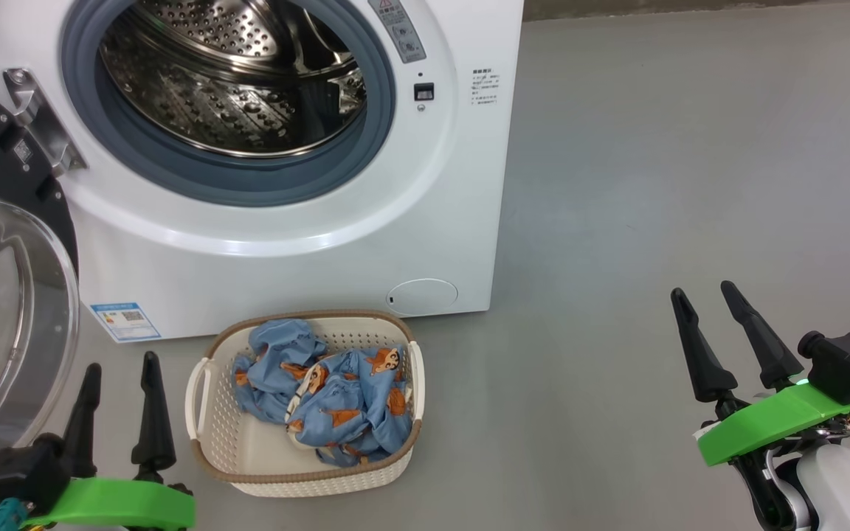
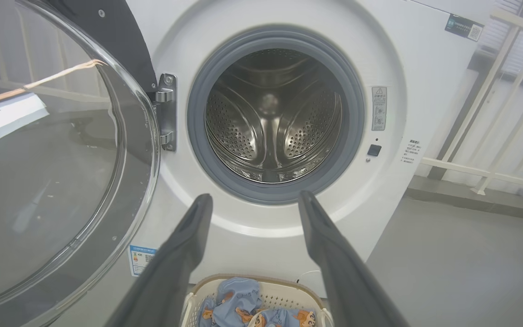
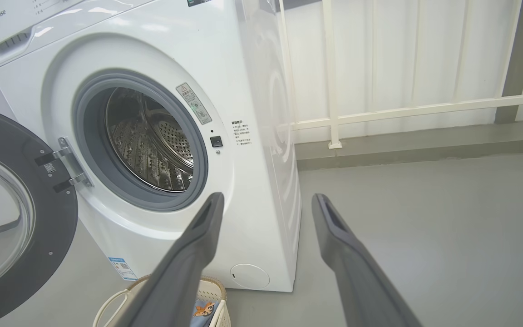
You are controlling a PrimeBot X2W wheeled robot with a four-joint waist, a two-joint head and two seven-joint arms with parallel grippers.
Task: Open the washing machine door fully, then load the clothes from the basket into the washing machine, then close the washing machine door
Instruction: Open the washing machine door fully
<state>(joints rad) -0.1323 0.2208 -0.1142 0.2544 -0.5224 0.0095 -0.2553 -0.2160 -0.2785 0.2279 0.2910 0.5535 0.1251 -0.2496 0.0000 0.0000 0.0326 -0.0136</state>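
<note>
Nearest, the left fingers (image 1: 152, 413) and right fingers (image 1: 698, 354) are spread wide with nothing gripped, flanking the perforated cream basket (image 1: 322, 483) on the floor (image 1: 617, 221), where the crumpled soft blue clothes (image 1: 336, 398) are heaped. Beyond, the glossy black-rimmed, glass-domed washing machine door (image 1: 4, 317) is swung open and the steel drum (image 1: 233, 96) of the white washing machine (image 1: 285, 265) is bare, so loading and closing are judged outstanding.

A smooth grey floor (image 1: 690, 184) spreads across the right half of the head view, evenly lit with soft, dull reflections. In the right wrist view a white railing (image 3: 402, 110) crosses the upper right in front of a pale ribbed wall (image 3: 379, 54). Below them runs a low grey kerb (image 3: 425, 145), and a dark post (image 3: 515, 59) stands at the far upper right.
</note>
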